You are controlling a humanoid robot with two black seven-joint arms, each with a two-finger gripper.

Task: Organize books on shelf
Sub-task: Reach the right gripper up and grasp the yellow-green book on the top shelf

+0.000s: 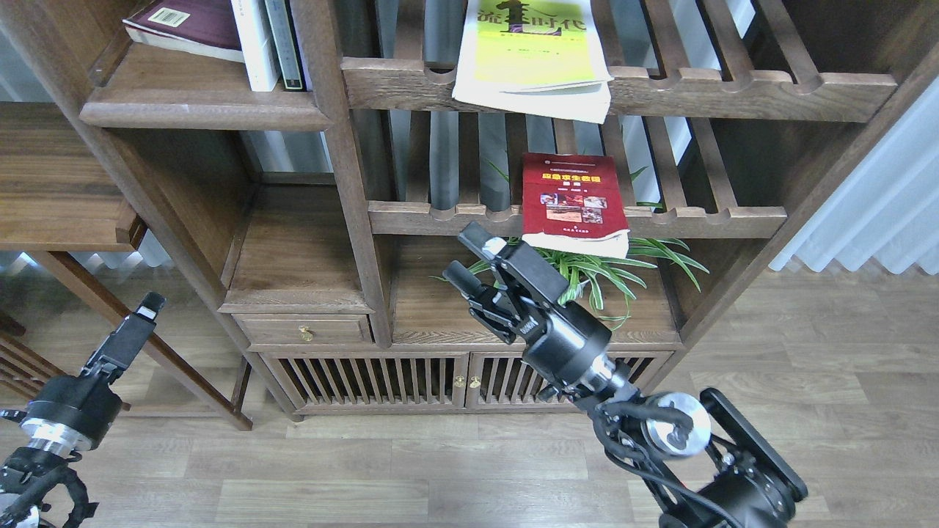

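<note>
A: What sort of place is this?
B: A home study or sitting room: a dark wooden bookcase (352,183) with books (532,51), a potted spider plant (579,268) near its right edge
A: And around it?
B: Wood-plank floor (807,352), pale pleated curtain (873,213) at the right

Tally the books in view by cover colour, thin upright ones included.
Maroon book: 1
Yellow-green book: 1
Red book: 1
Thin white upright book: 1
Thin dark upright book: 1
Total: 5
</note>
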